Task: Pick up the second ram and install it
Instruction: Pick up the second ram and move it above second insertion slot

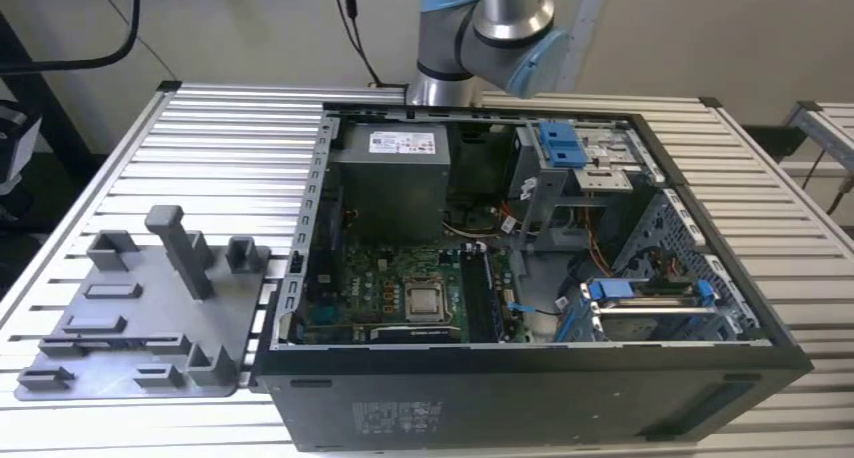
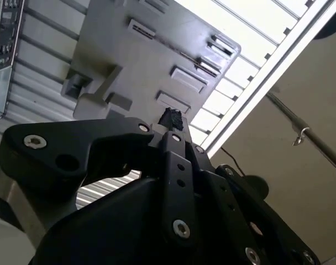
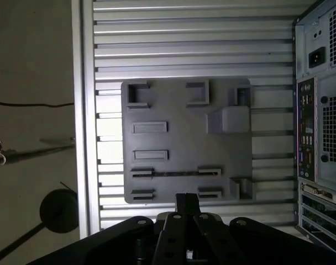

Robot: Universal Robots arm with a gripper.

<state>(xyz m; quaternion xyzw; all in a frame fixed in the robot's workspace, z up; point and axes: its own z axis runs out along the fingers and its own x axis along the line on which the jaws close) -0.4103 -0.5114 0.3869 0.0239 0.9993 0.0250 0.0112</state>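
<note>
Above gray tray (image 3: 184,138), tool (image 3: 187,200) closed, empty

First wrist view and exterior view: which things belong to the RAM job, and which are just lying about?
Job:
second ram, lying in the gray tray
tool
open computer case

Lying about:
slatted table
round stand base on the floor

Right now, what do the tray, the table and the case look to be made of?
Tray: matte gray plastic, probably moulded or printed; uniform colour, blocky posts.
Table: bare metal, likely aluminium; ribbed silvery slats with sheen.
Case: dark painted sheet metal, by its thin folded edges; the front could be plastic.
</note>
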